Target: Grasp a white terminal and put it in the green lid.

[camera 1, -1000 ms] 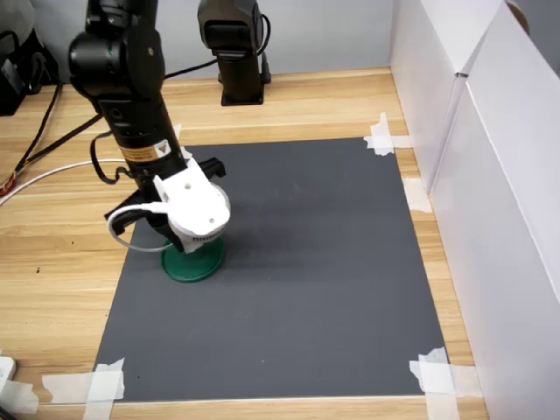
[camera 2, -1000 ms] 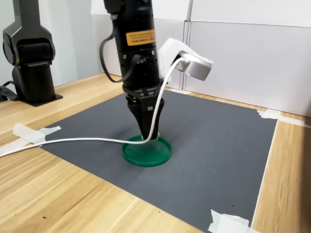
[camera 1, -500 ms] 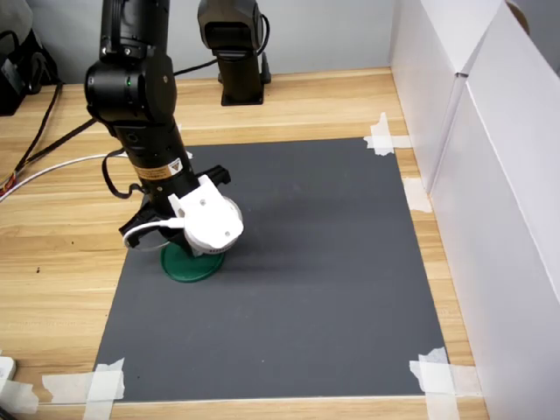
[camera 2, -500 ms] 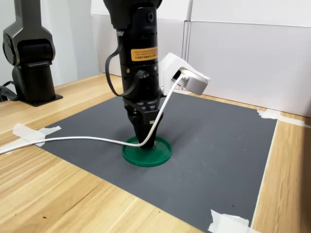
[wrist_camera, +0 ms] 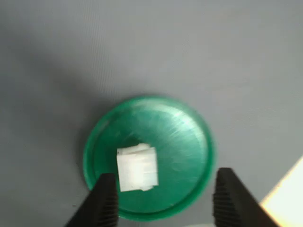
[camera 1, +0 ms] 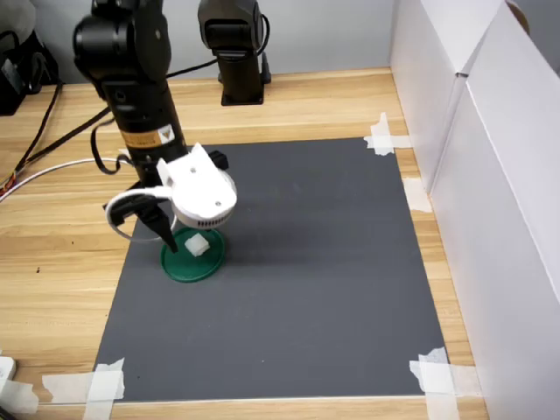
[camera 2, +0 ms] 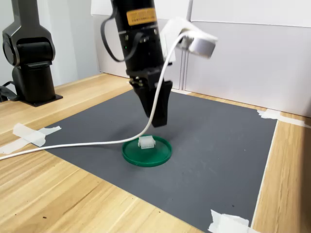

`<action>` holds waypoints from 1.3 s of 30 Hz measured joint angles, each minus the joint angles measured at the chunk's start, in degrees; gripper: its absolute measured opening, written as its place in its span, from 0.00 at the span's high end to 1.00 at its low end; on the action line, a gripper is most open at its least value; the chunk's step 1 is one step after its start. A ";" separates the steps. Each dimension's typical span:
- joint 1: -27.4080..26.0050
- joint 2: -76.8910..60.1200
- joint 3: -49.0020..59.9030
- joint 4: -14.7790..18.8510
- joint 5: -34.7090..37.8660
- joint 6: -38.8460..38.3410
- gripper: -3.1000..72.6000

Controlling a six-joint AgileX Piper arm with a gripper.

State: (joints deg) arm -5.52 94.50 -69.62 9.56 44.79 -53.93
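Observation:
The green lid (camera 1: 210,262) lies on the dark mat, toward the first exterior view's left. The white terminal (camera 1: 196,247) sits inside the lid, free of the fingers, also clear in the second exterior view (camera 2: 145,142). My gripper (camera 2: 156,120) hangs a short way above the lid (camera 2: 161,154), pointing down. In the wrist view the gripper (wrist_camera: 165,177) is open, its black fingers (wrist_camera: 105,198) straddling the lid (wrist_camera: 182,135) with the terminal (wrist_camera: 137,167) below them. Nothing is held. One finger (camera 1: 164,233) shows in the first exterior view; the white camera housing hides the other.
A dark grey mat (camera 1: 306,280) is taped to the wooden table (camera 1: 52,262). A second black arm base (camera 1: 232,52) stands at the back. White walls (camera 1: 490,175) close the first exterior view's right. A white cable (camera 2: 73,143) trails across the mat near the lid.
The gripper was down in the lid half a second ago. It has lifted straight up and opened, leaving the white terminal lying in the green lid.

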 joint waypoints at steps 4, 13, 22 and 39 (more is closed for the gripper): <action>0.00 -6.65 0.00 3.28 0.00 0.00 0.54; 0.00 -21.21 0.00 7.90 2.46 0.10 0.96; 0.00 -33.53 8.25 13.59 -6.17 16.03 0.98; 0.00 -71.71 52.15 14.10 -29.27 38.34 0.98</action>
State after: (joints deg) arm -5.52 22.79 -17.47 23.66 15.53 -15.59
